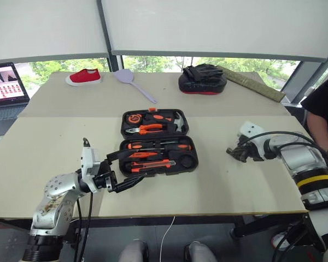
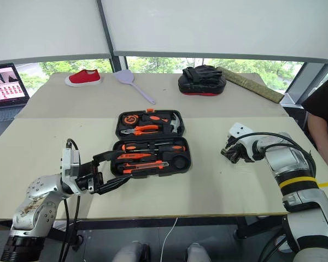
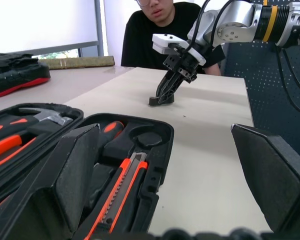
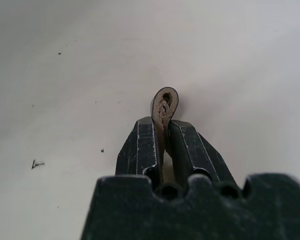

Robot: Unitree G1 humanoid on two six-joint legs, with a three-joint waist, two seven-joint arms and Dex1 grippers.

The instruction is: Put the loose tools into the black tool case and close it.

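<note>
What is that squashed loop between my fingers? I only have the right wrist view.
Observer: It's the small dark tape roll, pinched flat between the right gripper's fingers.
Operator: Where's the case from there?
Observer: The black tool case lies open to that gripper's left, mid-table, apart from it.
Operator: Any slot free for the roll?
Observer: The round recess at the lower tray's right end looks empty.
Operator: And the other arm?
Observer: The left gripper is open at the case's near left corner.
</note>
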